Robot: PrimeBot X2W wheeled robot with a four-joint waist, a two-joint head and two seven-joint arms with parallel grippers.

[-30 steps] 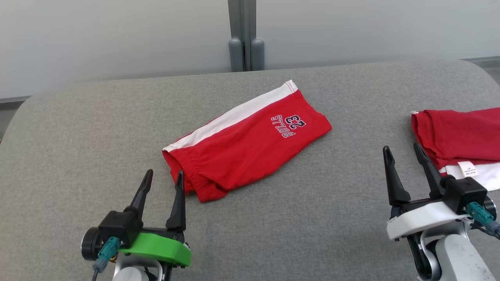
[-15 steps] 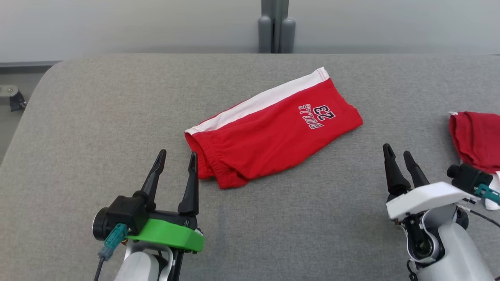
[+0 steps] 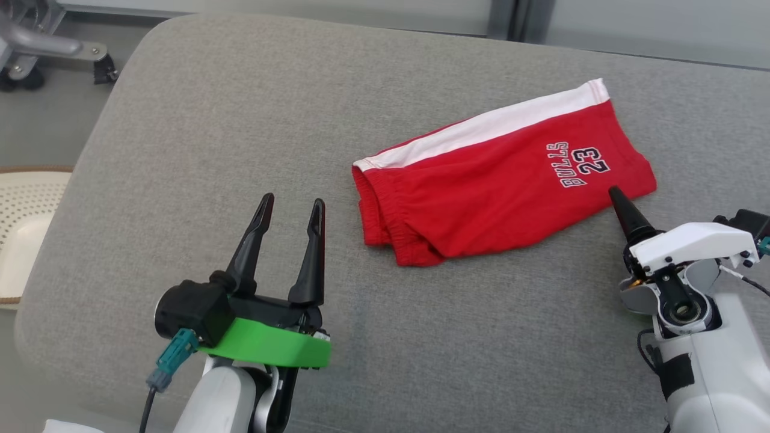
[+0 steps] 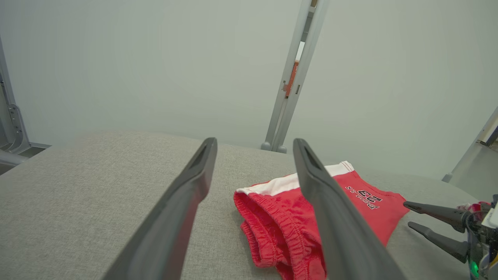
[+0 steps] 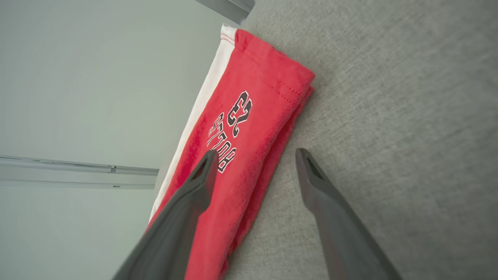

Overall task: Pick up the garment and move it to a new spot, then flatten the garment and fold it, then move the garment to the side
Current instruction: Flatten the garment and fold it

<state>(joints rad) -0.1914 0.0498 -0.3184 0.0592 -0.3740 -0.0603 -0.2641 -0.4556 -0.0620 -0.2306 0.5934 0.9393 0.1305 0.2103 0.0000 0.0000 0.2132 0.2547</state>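
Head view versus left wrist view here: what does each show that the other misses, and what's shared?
Head view: a green mount behind the left tool, a white perforated object beside the grey padded surface, a wheeled base. Left wrist view: both fingers of the right tool, spread; the waistband's gathered elastic close up. Shared: folded red shorts on that surface, both tools open.

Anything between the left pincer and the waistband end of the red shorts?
Nothing. In the head view, only bare grey fabric-covered surface separates the open left pincer from the folded red shorts with white side stripe.
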